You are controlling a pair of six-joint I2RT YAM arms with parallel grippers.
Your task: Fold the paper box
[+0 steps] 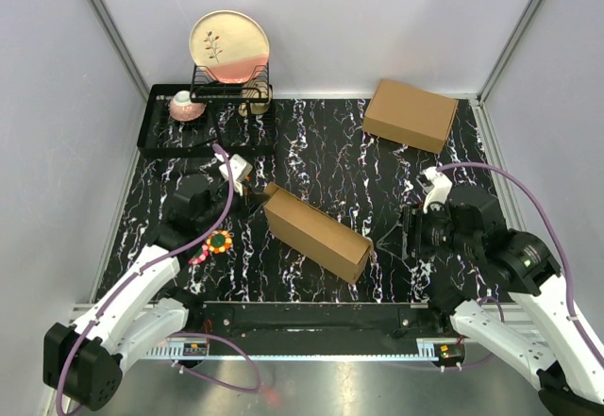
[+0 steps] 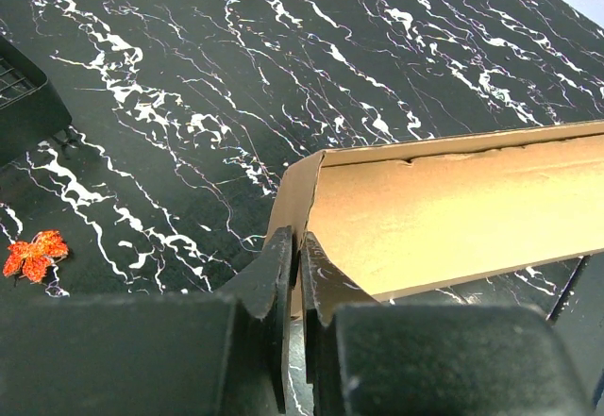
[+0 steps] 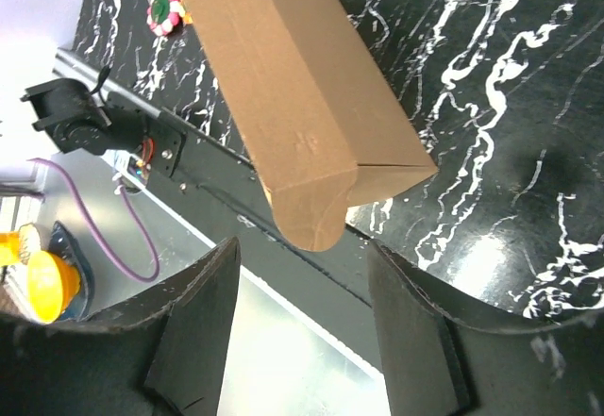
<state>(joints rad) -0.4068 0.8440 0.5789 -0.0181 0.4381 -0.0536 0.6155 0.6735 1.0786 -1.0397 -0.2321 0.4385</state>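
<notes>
The paper box (image 1: 316, 232) is brown corrugated cardboard, folded into a long raised shape lying diagonally mid-table. My left gripper (image 1: 253, 190) is shut on the box's upper-left end; the left wrist view shows its fingers (image 2: 283, 274) pinching the thin end wall (image 2: 294, 199), with the box's inner face (image 2: 453, 208) stretching right. My right gripper (image 1: 408, 234) is open, just right of the box's lower-right end and apart from it. In the right wrist view the box (image 3: 302, 95) ends in a rounded flap (image 3: 316, 213) ahead of the spread fingers (image 3: 203, 303).
A second, made-up brown box (image 1: 411, 114) lies at the back right. A black dish rack (image 1: 203, 119) with a plate (image 1: 229, 46) and a pink bowl (image 1: 186, 107) stands back left. A small red-green toy (image 1: 215, 243) lies near my left arm. The table's front rail (image 1: 302, 317) is close.
</notes>
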